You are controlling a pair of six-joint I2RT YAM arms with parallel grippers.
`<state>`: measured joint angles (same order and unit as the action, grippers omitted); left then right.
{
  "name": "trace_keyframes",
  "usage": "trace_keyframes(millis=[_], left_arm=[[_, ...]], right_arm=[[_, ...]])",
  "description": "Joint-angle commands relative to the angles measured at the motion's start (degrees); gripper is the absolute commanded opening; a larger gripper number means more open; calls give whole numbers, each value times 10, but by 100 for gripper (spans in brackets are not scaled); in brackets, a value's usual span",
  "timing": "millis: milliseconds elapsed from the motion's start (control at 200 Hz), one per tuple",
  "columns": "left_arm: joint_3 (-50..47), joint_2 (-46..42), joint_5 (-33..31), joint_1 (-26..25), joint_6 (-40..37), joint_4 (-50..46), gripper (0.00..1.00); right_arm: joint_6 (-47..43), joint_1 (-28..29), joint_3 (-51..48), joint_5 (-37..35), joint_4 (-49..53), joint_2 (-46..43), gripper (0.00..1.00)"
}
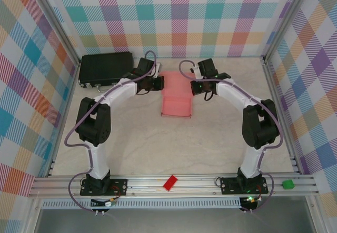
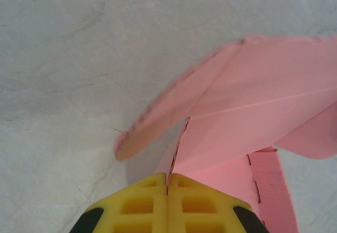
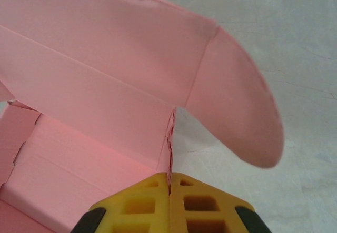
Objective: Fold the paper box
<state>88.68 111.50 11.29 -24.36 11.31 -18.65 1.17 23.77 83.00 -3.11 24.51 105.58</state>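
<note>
The paper box (image 1: 177, 93) is a pale-pink die-cut card lying at the table's middle back, partly folded, with its far part raised. My left gripper (image 1: 157, 82) is at the card's left edge and my right gripper (image 1: 196, 85) at its right edge. In the left wrist view the yellow fingers (image 2: 142, 206) are pressed together on a thin upright side wall of the paper box (image 2: 253, 112), a rounded flap curling off to the left. In the right wrist view the yellow fingers (image 3: 202, 204) are pinched on the opposite wall edge of the paper box (image 3: 95, 85), a rounded flap hanging to the right.
A black case (image 1: 105, 68) lies at the back left, just behind the left arm. A small red block (image 1: 170, 183) rests on the front rail and a green block (image 1: 287, 184) at the front right. Plaid walls enclose the table (image 1: 158, 149) on three sides.
</note>
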Motion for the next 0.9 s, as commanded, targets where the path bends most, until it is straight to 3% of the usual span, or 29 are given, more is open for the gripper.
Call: trace_keyframes(millis=[0, 460, 895], left_arm=[[-22, -38, -20, -15, 20, 78, 5], [-140, -79, -54, -30, 50, 230, 5], [-220, -96, -66, -50, 53, 331, 6]], right_arm=[[33, 17, -23, -44, -53, -28, 4], [112, 57, -123, -135, -192, -64, 4], [120, 86, -191, -201, -274, -88, 4]])
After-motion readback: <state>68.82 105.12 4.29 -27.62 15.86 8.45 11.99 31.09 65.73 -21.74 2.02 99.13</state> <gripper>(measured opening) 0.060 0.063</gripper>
